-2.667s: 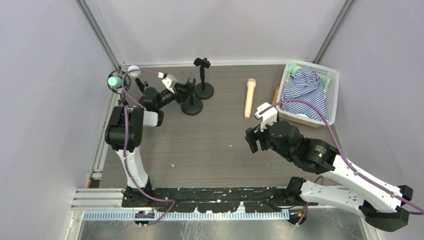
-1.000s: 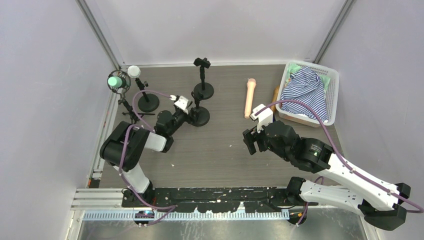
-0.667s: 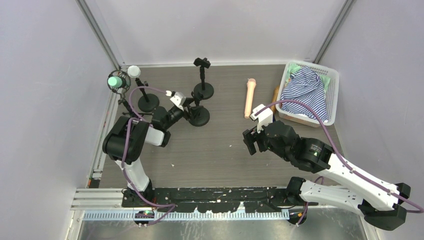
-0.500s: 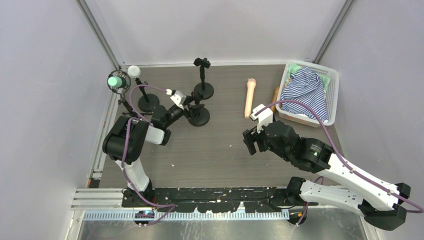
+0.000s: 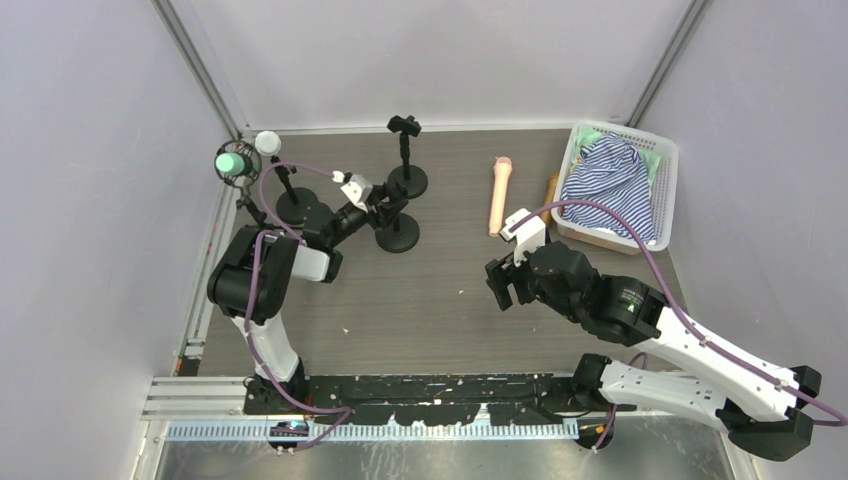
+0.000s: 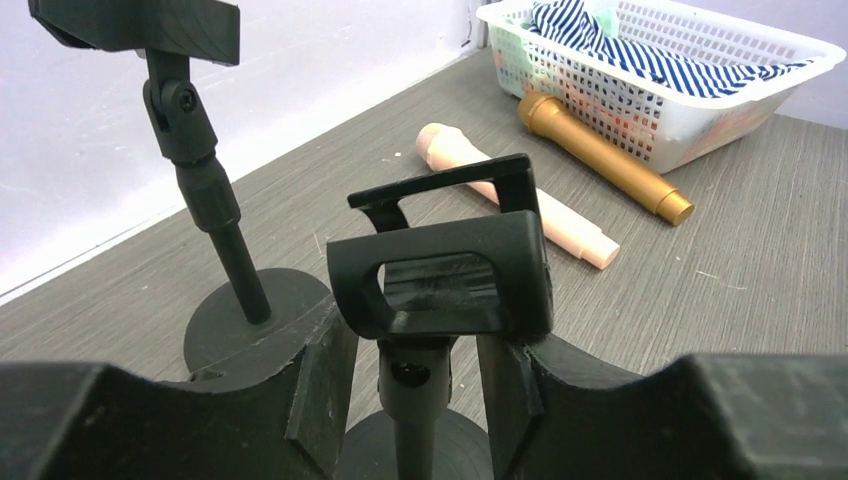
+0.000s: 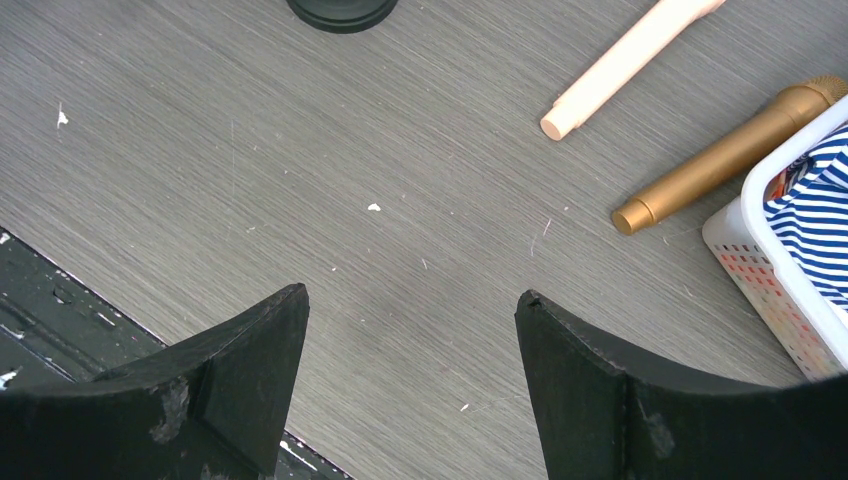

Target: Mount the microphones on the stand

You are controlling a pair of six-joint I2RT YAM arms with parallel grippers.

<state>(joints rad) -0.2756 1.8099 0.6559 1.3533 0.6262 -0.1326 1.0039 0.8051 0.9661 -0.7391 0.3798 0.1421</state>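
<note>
Right gripper (image 7: 408,320): jaws wide apart, empty, over the worktop (image 7: 300,150).
Left gripper (image 6: 410,390): jaws parted astride the stem of the empty stand (image 6: 440,275); a sideways nudge could topple it.
Peach-pink microphone (image 5: 499,195): loose on the worktop; may roll when pinched.
Golden-brown microphone (image 5: 550,187): against the basket (image 5: 660,160); jaws could snag its wall.

Grey table (image 5: 440,300); stands (image 5: 398,236); microphones (image 5: 499,196); basket (image 5: 626,130)

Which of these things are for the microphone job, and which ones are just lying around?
For the job:
pink microphone and gold microphone, lying flat
green microphone and white microphone, up at the back left
near stand and far stand, both clips empty

Just lying about:
white basket
striped cloth inside it
</note>
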